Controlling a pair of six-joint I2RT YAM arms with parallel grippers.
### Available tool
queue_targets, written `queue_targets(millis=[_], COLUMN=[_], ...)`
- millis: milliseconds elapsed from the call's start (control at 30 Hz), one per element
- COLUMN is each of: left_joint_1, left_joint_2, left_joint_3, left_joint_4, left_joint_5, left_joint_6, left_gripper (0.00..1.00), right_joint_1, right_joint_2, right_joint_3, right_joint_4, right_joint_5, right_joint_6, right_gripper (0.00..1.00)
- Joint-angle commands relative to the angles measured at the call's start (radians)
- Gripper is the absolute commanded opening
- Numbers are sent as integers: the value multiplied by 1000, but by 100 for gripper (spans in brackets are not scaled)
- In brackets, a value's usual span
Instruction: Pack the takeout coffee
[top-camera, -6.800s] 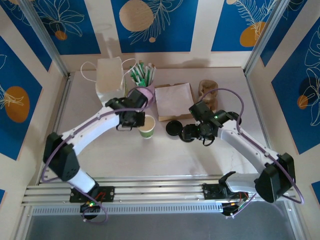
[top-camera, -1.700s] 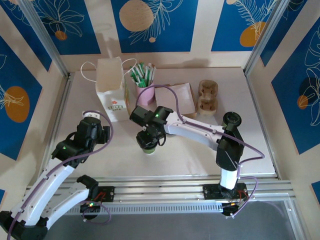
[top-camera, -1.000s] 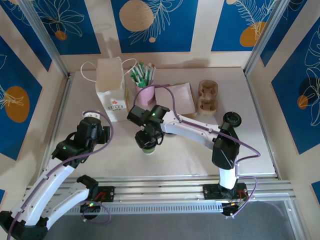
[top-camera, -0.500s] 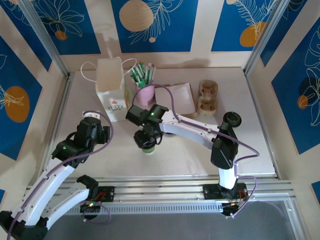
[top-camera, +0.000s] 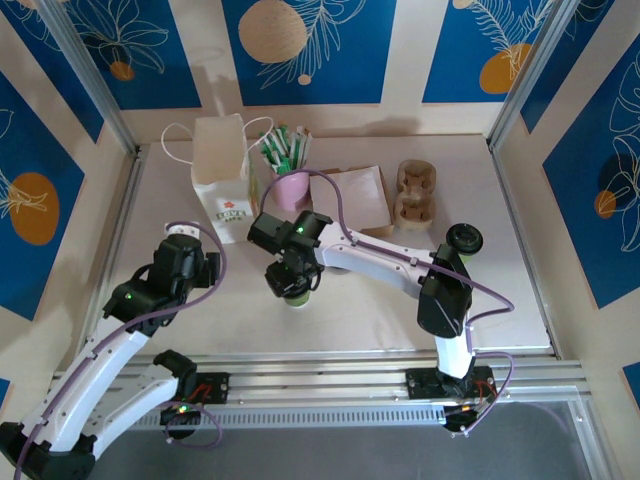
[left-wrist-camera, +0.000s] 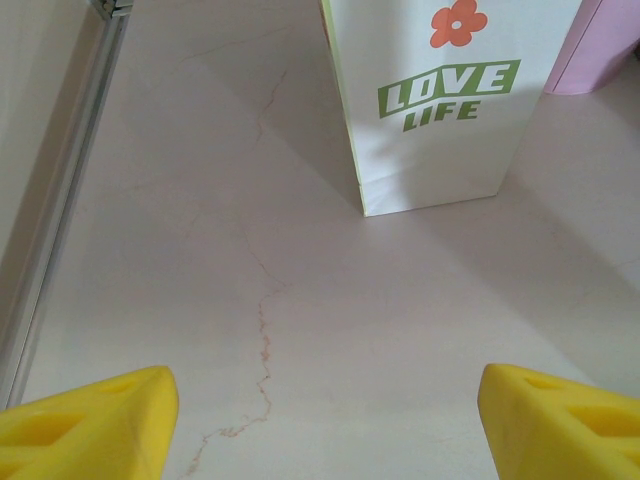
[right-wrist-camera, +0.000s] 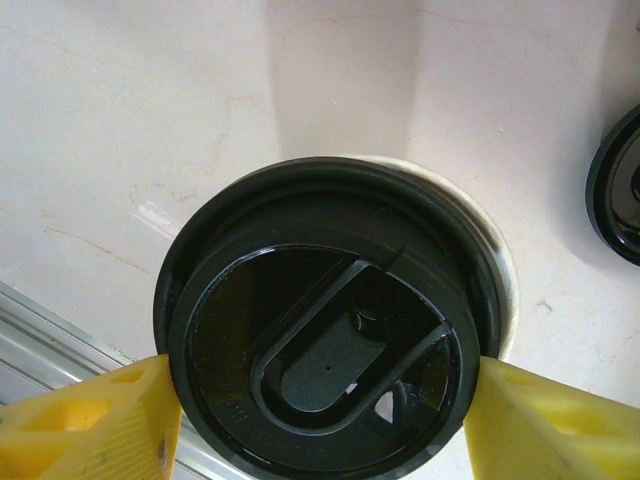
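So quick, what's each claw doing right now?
Left gripper: open, holding nothing.
Right gripper: closed on the black lid, over the cup.

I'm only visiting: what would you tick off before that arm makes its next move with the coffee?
1. The right end effector holds the black lid: ok.
2. Lid seated level on the cup: cannot tell; white rim shows on one side.
3. The paper bag stands upright: ok.
4. Bag mouth open: cannot tell.
5. The left end effector is open, empty, away from the cup: ok.
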Motion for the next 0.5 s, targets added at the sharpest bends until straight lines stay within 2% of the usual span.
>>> queue_targets(millis=[0, 400, 467], left_joint_1=[11, 11, 11], left_joint_2=[-12, -12, -12], left_joint_3=[-10, -11, -11], left_joint_4=[7, 7, 8], left_joint_5=[-10, -13, -14], left_joint_6=[8, 7, 8], left_gripper=[79, 79, 79], right_joint_1=[4, 0, -13], right_joint_2=[-4, -49, -76], right_joint_3=[20, -13, -29], right_joint_4=[-62, -29, -5], right_joint_5=[54, 82, 49], right_joint_6=[12, 30, 30], right_gripper=[68, 68, 68])
